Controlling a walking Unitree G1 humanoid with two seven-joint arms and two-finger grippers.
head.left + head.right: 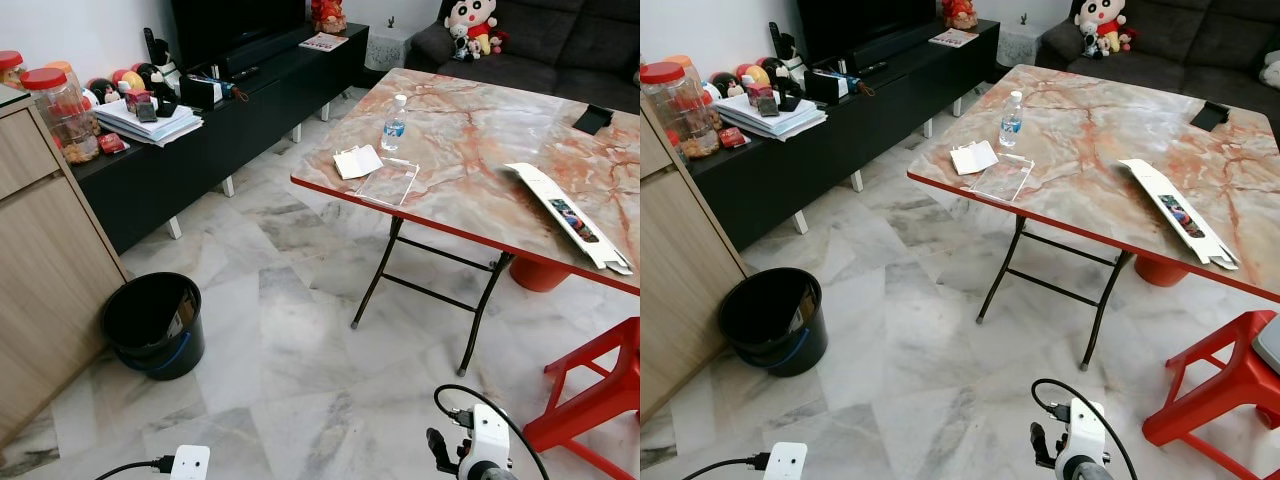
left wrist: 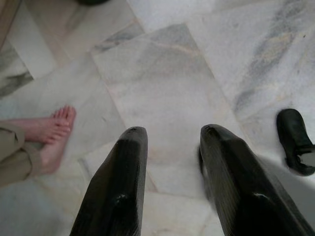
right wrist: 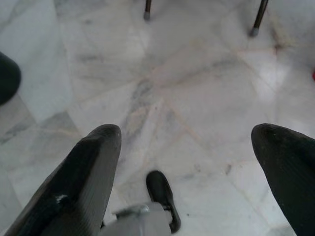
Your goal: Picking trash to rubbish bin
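You are looking down on a marble floor with a black bin standing beside a wooden cabinet on the robot's left. A folding table is standing ahead to the right — it is carrying a water bottle, a white paper packet touching a clear plastic sheet near the front edge, and a long white box further right. All of this is lying well apart from the bin. A red stool is standing at the right. The left gripper is hanging over bare floor with its fingers moderately parted, gripping nothing — a person's bare foot is resting nearby. The right gripper is pointing at the floor with its fingers spread wide, likewise carrying nothing.
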